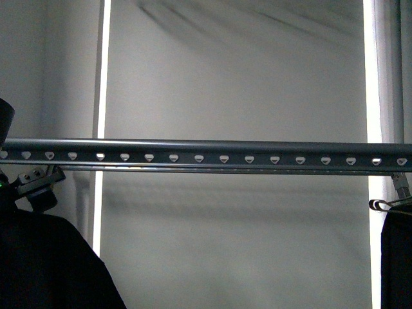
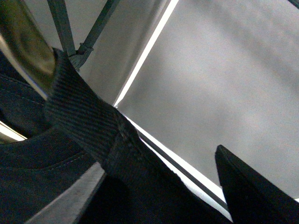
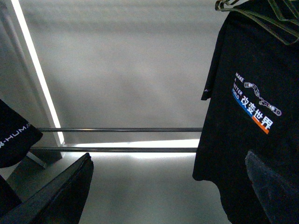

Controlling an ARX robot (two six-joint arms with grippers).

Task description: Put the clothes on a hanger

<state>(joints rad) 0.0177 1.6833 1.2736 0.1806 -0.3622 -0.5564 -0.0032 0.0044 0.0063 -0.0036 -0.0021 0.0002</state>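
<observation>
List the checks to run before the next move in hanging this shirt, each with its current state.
1. Middle of the rail free of hangers: ok.
2. Printed T-shirt sits on its hanger: ok.
3. That hanger hooked onto the rail: cannot tell.
4. Right tool open, nothing between its fingers: ok.
5. Left tool gripping the ribbed collar: cannot tell.

Rail [image 1: 206,158] across the middle, T-shirt [image 1: 45,264] below its left end, hanger [image 1: 385,205] below its right end.
</observation>
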